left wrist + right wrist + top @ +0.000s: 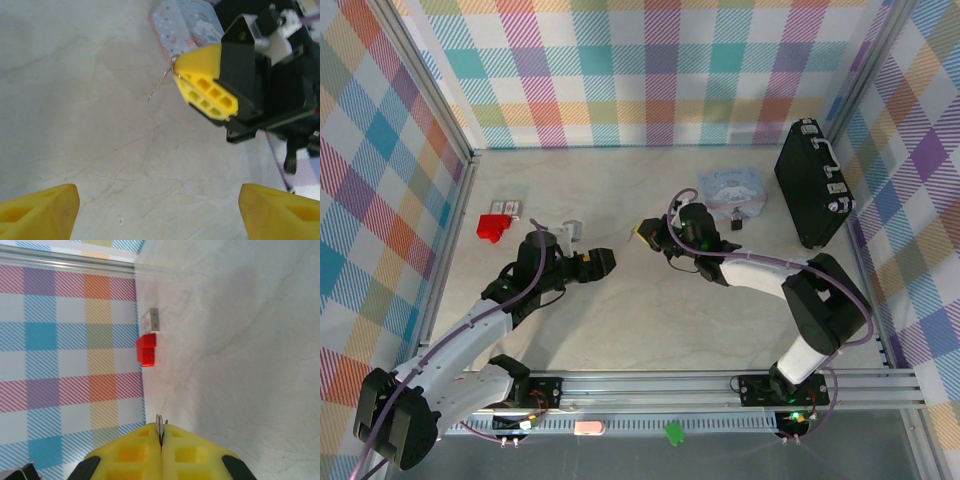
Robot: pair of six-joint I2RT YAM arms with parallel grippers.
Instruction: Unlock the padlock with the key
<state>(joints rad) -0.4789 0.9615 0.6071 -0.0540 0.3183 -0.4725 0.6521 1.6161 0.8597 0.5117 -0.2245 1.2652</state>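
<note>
Far out to the left of the left gripper (159, 200), by the plaid wall: a red block (492, 227), matte and square-edged, with a small pale block (503, 207) just beside it. At the left gripper itself: yellow fingers (40, 210) with square cut-outs, spread wide, nothing between them but bare table (650, 310), pale, marbled and smooth-looking.

Straight ahead of it and near, tip facing tip: the right gripper (644, 235), pressed fully together on the key (159, 423), a thin flat sliver of bright metal poking well past the tips. Likely stiff and slick, and held by very little, so liable to pivot in the pads under any side load.

Behind the right gripper, back past its wrist and well apart from both sets of fingers: the padlock (733, 221), a tiny dark block with a pale silvery part, lying just beside the near edge of a light blue printed tin (730, 188). Touching it or not, cannot tell. Probably rigid and dense for its size, yet light enough to skate or spin on that smooth top when prodded by a key. Best pinched across the flat sides of the dark body, leaving shackle and keyhole free. Keyhole face too small to make out.

Further right again: a black hard case (812, 183), ribbed, with pale metal fittings.
</note>
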